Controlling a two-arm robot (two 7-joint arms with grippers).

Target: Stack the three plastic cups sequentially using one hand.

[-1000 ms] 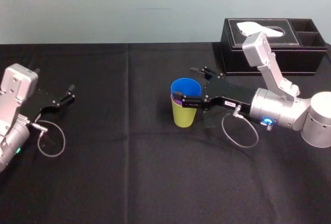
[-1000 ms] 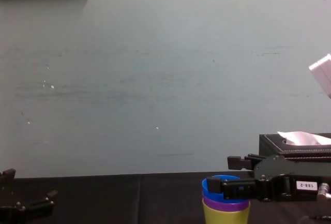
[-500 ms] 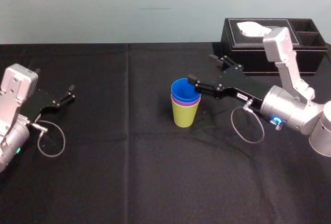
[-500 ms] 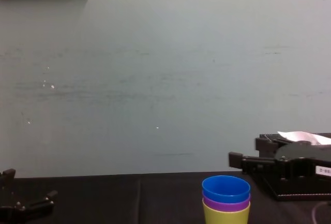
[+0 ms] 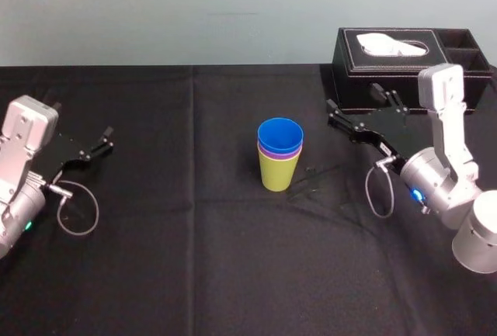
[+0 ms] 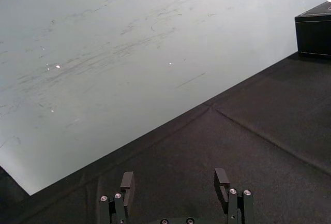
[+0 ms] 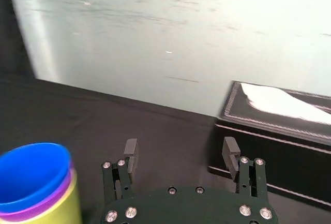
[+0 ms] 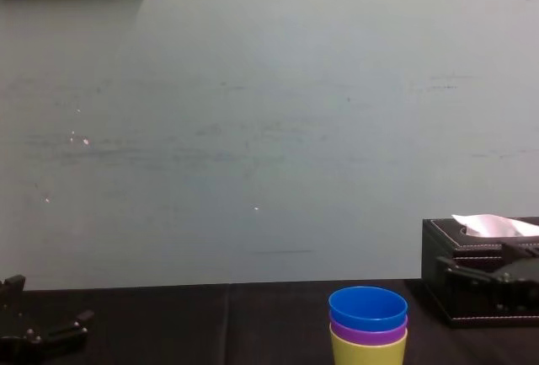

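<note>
Left gripper [image 5: 97, 145]: low over the black cloth-covered table [image 5: 194, 258] at its left side; fingers spread apart, nothing between them.
Stack of three tapered plastic cups: upright on the cloth, well off to the left gripper's right and nearer the right gripper, on that gripper's left, not touching its fingertips.
Yellow-green cup [image 5: 276, 174]: bottom of the stack, standing on the cloth.
Purple cup [image 5: 277, 152]: nested in the yellow-green one, only a narrow band showing.
Blue cup [image 5: 279, 135]: nested on top, mouth up.
Right gripper [image 5: 353, 102]: fingers wide apart and empty, pointing toward the back of the table.
Black rectangular tissue box [image 5: 475, 91]: just beyond the right gripper, slightly to its right.
</note>
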